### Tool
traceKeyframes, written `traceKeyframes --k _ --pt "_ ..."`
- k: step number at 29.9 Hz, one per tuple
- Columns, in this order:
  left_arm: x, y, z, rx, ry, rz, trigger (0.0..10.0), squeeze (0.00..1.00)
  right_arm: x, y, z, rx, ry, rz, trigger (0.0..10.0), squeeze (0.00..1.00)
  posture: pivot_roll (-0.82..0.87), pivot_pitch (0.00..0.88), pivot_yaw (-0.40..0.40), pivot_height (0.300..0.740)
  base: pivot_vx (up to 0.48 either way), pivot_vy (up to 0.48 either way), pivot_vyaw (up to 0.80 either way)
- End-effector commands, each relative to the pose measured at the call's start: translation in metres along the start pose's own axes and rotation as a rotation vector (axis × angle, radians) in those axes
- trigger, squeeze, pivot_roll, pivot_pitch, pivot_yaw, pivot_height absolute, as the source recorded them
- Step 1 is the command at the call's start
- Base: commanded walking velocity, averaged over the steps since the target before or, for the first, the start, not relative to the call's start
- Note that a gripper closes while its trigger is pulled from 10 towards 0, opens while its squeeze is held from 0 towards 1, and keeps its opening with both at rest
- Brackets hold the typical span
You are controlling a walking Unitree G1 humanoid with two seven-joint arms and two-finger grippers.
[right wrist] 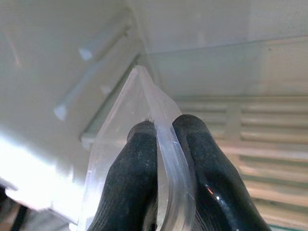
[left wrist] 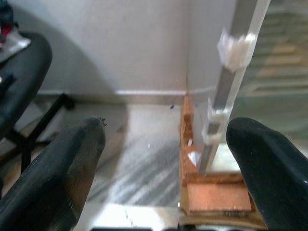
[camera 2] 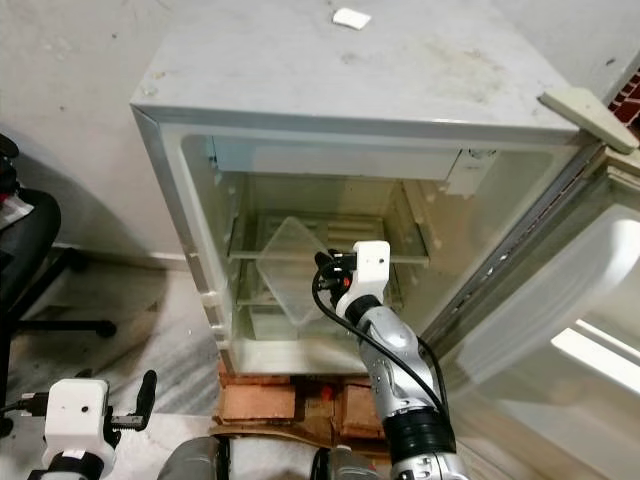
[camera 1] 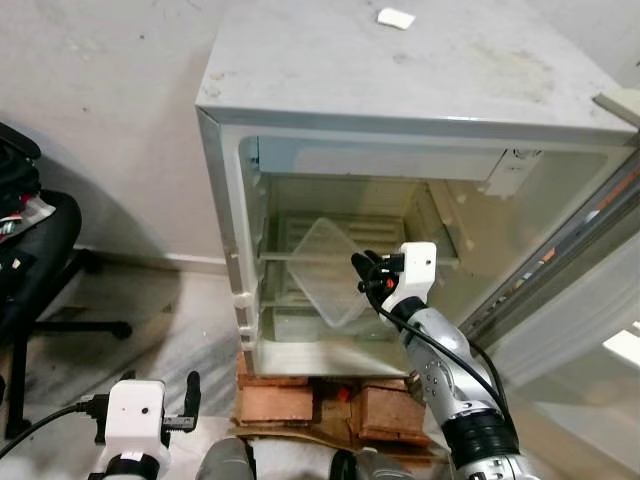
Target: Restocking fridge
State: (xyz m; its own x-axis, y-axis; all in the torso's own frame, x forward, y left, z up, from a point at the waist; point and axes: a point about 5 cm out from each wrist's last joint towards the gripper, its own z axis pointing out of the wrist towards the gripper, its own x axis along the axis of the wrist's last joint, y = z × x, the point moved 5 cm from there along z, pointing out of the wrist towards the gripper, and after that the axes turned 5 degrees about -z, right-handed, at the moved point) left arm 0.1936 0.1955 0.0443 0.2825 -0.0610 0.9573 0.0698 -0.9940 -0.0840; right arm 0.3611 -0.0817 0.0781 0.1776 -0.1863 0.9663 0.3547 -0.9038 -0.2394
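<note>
Roughly left to right. Black office chair [camera 1: 40, 270] at far left, on grey marble floor [camera 1: 150, 330], against the wall. Left gripper [camera 1: 190, 395] low at bottom left, over the floor, near the fridge's lower left corner; fingers [left wrist: 62, 173] spread wide apart, nothing between them. Seen from the left wrist: brick base [left wrist: 216, 195] and the fridge's left front edge straight ahead between the fingers.

Small white fridge [camera 1: 400, 90] centre, door swung open to the right [camera 2: 560, 300], standing on red bricks [camera 1: 290, 400]. Dusty top; small white scrap [camera 1: 395, 17] near its back edge. Inside: freezer flap along the top of the cavity, glass shelf [camera 1: 300, 255] across the middle, lower compartment beneath.

Clear plastic container [camera 1: 330, 270] held tilted on a corner, diamond-wise, in the cavity's front opening, at mid-shelf height, overlapping the shelf's front edge. Cannot tell whether touching the shelf. Contents not discernible; looks see-through.

Right gripper [camera 1: 365, 272] just right of the container, at its right corner, arm reaching up from bottom right into the opening. Right wrist view: both fingers [right wrist: 139, 159] pressed together on the container's thin rim, clamped, rim edge sticking out past the fingertips. Ribbed back wall of the fridge behind.
</note>
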Motion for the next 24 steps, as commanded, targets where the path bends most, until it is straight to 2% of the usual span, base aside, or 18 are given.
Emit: traceKeyframes --k 1,2,6,13,20,24 --pt "-0.002 0.001 -0.002 -0.002 -0.009 0.006 10.0 0.00 0.002 0.013 0.001 -0.061 0.008 0.007 10.0 0.00 0.17 0.153 -0.065 0.740 0.000 0.000 0.00" --pt "0.002 0.000 0.001 0.002 0.002 0.003 10.0 0.00 0.008 0.009 0.007 -0.052 0.027 0.020 10.0 0.00 0.18 0.154 -0.064 0.740 0.000 0.000 0.00" --pt "0.006 -0.002 0.004 0.006 0.013 -0.002 10.0 0.00 0.013 0.009 0.011 -0.051 0.037 0.038 10.0 0.00 0.19 0.162 -0.064 0.740 0.000 0.000 0.00" --pt "0.007 -0.002 0.005 0.014 0.014 -0.010 10.0 0.00 0.009 0.022 0.014 -0.100 0.026 0.110 10.0 0.00 0.19 0.158 -0.067 0.740 0.000 0.000 0.00" --pt "0.015 0.000 0.005 0.014 0.024 -0.018 10.0 0.00 0.013 0.013 0.028 -0.134 0.027 0.097 10.0 0.00 0.22 0.194 -0.077 0.740 0.000 0.000 0.00" --pt "0.015 -0.004 -0.002 0.028 0.014 -0.026 10.0 0.00 0.019 0.006 0.041 -0.165 0.033 0.141 10.0 0.00 0.24 0.222 -0.084 0.740 0.000 0.000 0.00"
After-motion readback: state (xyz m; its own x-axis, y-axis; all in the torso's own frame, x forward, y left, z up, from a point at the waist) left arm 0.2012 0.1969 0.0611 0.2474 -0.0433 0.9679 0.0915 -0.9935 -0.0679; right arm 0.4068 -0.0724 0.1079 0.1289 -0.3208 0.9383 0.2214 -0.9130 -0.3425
